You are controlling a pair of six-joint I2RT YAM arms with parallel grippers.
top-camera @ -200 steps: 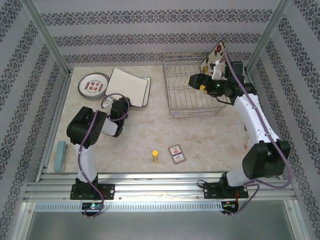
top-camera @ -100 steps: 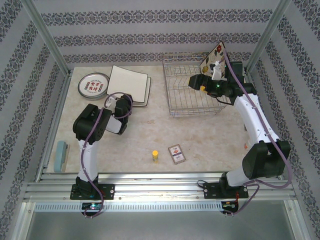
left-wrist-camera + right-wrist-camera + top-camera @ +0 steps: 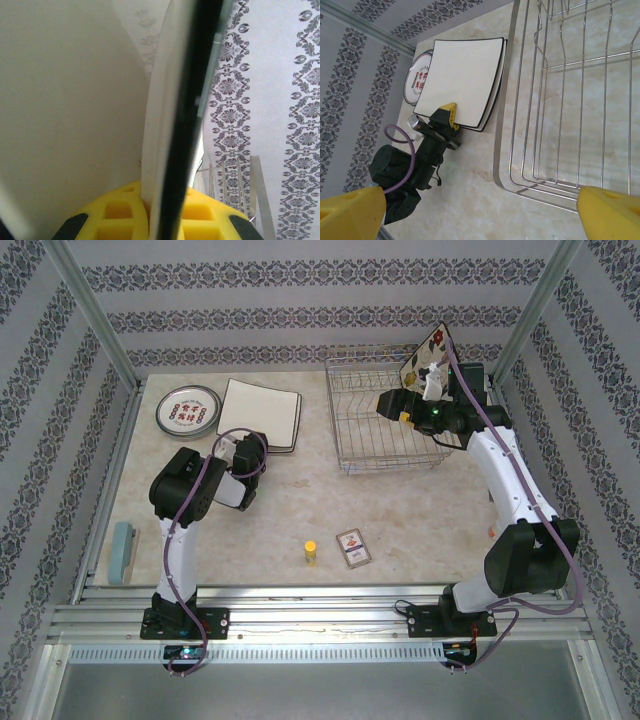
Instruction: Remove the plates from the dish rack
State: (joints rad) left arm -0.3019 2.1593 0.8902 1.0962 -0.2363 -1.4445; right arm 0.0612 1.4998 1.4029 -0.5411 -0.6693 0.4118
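Left pincer, clamped on the square plate by its near edge, should settle it flat before letting go; right pincer stands apart.

Left of the dish rack, a bare strip of bench lies open. Farther left, stacked square plates block the way. Nearer, open bench reaches a small yellow cylinder.

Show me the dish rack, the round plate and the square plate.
dish rack [image 3: 385, 425], top view, its wire floor
round plate [image 3: 188, 410], top view, its centre
square plate [image 3: 460, 80], right wrist view, its flat face
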